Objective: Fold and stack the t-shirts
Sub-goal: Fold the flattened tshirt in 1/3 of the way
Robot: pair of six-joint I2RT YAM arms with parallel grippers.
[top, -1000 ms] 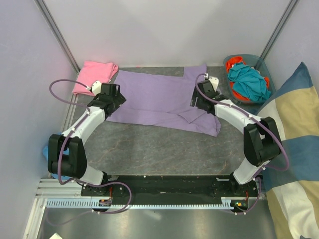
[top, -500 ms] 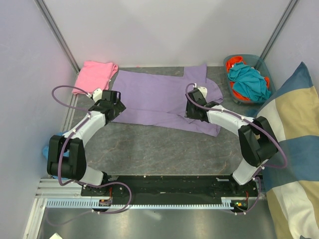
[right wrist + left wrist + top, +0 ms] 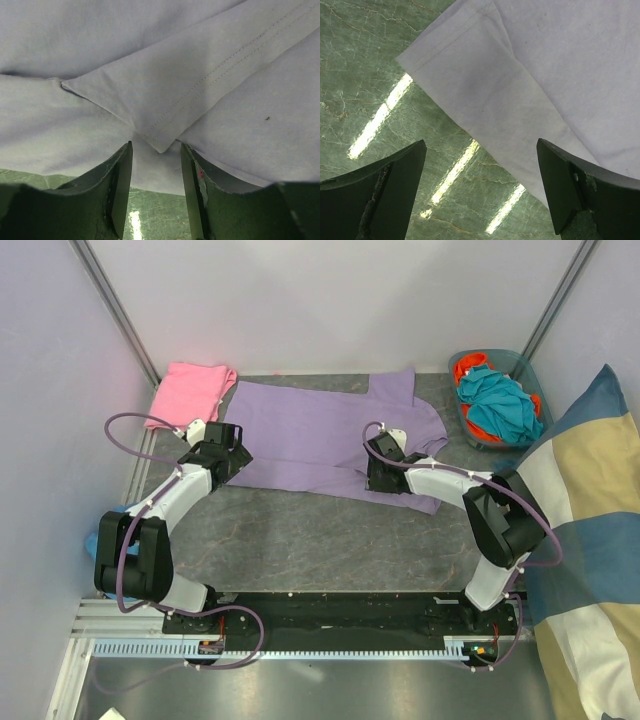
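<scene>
Left gripper (image 3: 480, 195): jaws wide, empty, over bottom hem corner of lavender t-shirt (image 3: 545, 75) on bench (image 3: 360, 75). Right gripper (image 3: 156, 195): jaws narrowly parted astride a folded hem corner, not clamped.

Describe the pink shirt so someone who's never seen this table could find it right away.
Start at the grey table, then go to its far left corner. There lies the pink t-shirt, a small compact bundle; its neighbour, the lavender t-shirt, is spread out and far wider.
</scene>
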